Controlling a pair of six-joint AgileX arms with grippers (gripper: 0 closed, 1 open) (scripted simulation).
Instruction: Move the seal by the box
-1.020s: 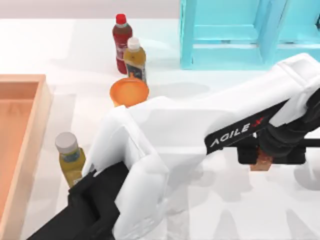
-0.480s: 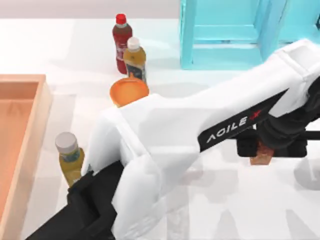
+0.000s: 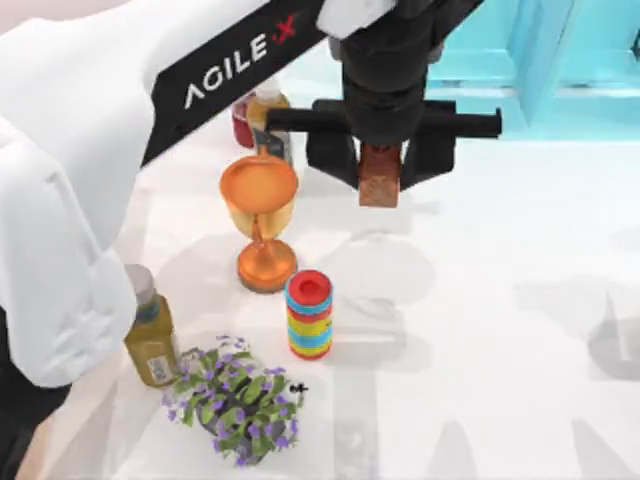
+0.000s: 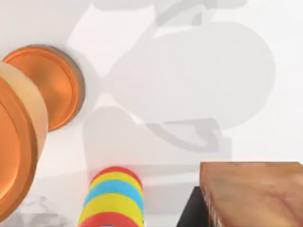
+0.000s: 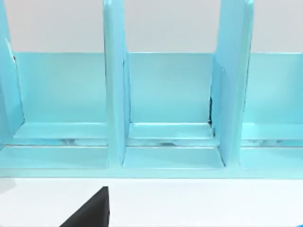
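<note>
seal [image 3: 379, 183]: clamped between the closed fingers of the left gripper [image 3: 380, 175], held clear above the table [image 3: 500, 300], right of the orange goblet [image 3: 260, 215].

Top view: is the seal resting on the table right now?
No, the left tool holds the seal between its fingers, lifted above the table.
</note>
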